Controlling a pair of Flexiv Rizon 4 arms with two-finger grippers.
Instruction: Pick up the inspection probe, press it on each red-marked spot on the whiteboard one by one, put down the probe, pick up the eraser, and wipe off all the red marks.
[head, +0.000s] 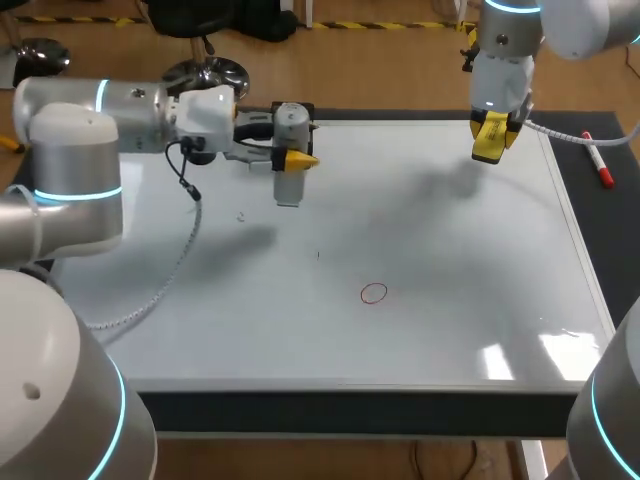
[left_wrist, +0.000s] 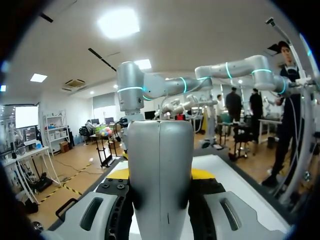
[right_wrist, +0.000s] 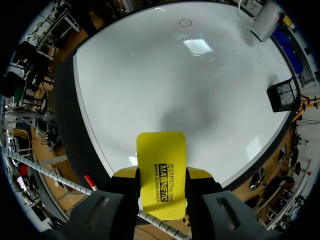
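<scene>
My left gripper (head: 292, 160) is shut on the silver-grey inspection probe (head: 288, 185), holding it above the far left part of the whiteboard (head: 450, 330). In the left wrist view the probe (left_wrist: 160, 165) fills the space between the fingers. My right gripper (head: 490, 140) is shut on the yellow eraser (head: 492, 128) above the board's far right part. In the right wrist view the eraser (right_wrist: 161, 165) juts out between the fingers. One red circle (head: 374, 293) is drawn near the board's middle; the right wrist view shows this circle (right_wrist: 185, 22) far ahead of the eraser.
A red-capped marker (head: 598, 160) lies on the dark table strip right of the board. A black holder (head: 296, 108) stands at the board's far edge behind the probe. The left arm's cable (head: 170, 280) hangs over the board's left side.
</scene>
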